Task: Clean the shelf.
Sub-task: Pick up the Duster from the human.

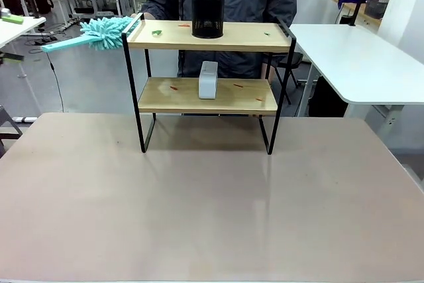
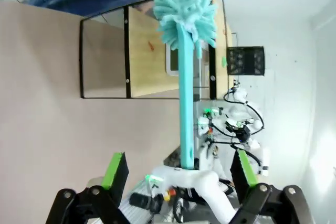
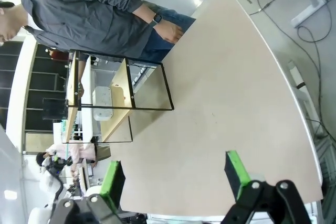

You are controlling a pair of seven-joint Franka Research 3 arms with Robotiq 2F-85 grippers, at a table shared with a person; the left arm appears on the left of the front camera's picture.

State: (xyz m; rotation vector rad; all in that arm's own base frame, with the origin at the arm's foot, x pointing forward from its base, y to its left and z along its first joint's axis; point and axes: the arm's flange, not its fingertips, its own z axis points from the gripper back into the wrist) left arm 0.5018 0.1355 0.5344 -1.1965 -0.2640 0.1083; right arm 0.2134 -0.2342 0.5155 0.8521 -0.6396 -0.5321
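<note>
At the far edge of the table (image 1: 199, 197) stands the shelf (image 1: 245, 36), mesh cup (image 1: 208, 12) on top, white box (image 1: 208, 79) below, teal duster (image 1: 106, 31) at its left end; left gripper (image 2: 178, 167) and right gripper (image 3: 174, 174) gape wide, empty.

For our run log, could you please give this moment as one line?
left gripper open, facing duster handle | right gripper open, facing table | shelf holds black cup, white box, scraps

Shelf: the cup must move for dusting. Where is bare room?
Widest: the table before the shelf. The top board is free right of the black mesh cup, the lower board beside the white box, bar scraps. The duster crowds the top left end.
</note>
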